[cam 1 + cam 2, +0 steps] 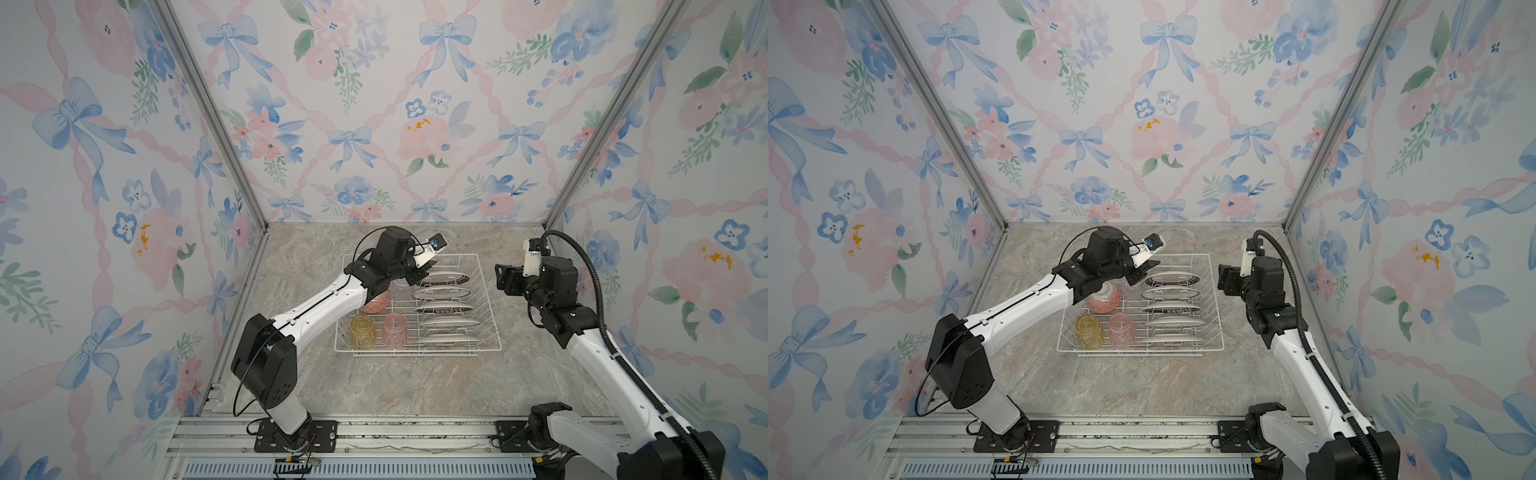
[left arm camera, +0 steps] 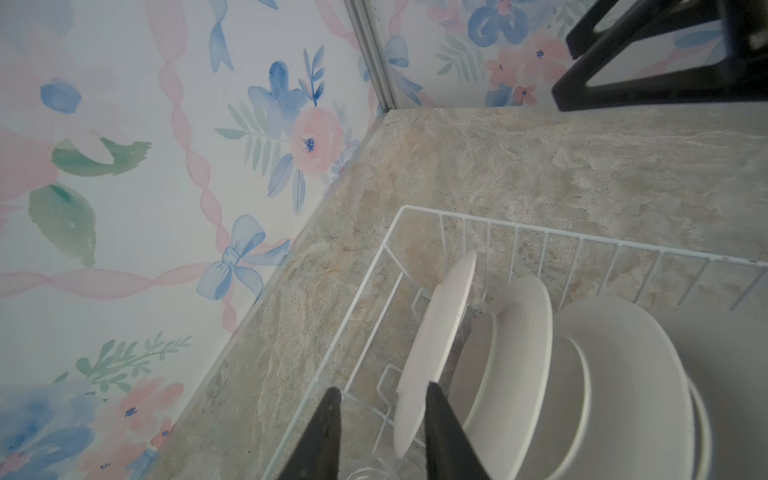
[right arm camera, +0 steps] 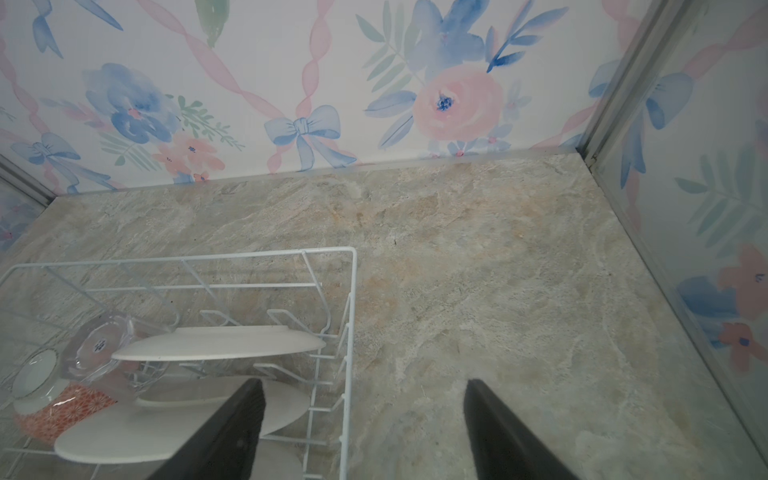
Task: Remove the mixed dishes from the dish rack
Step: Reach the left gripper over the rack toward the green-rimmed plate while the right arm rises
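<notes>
My left pincer (image 2: pixel 382 388) hangs over the rack (image 1: pixel 457 254) with its fingers a little apart. A clear cup (image 3: pixel 102 345) shows low between them, but I cannot tell if they squeeze it. Five plates (image 1: pixel 446 307) stand in a row beside this pincer, and the end one is just beside one finger. The bowl (image 1: pixel 1104 297) lies just to its left, under the arm. The yellow cup (image 1: pixel 363 331) and pink cup (image 1: pixel 395 329) stand nearer to me. My right pincer (image 3: pixel 363 384) is wide open and holds nothing. It is over the counter (image 3: pixel 498 270), just outside the rack.
</notes>
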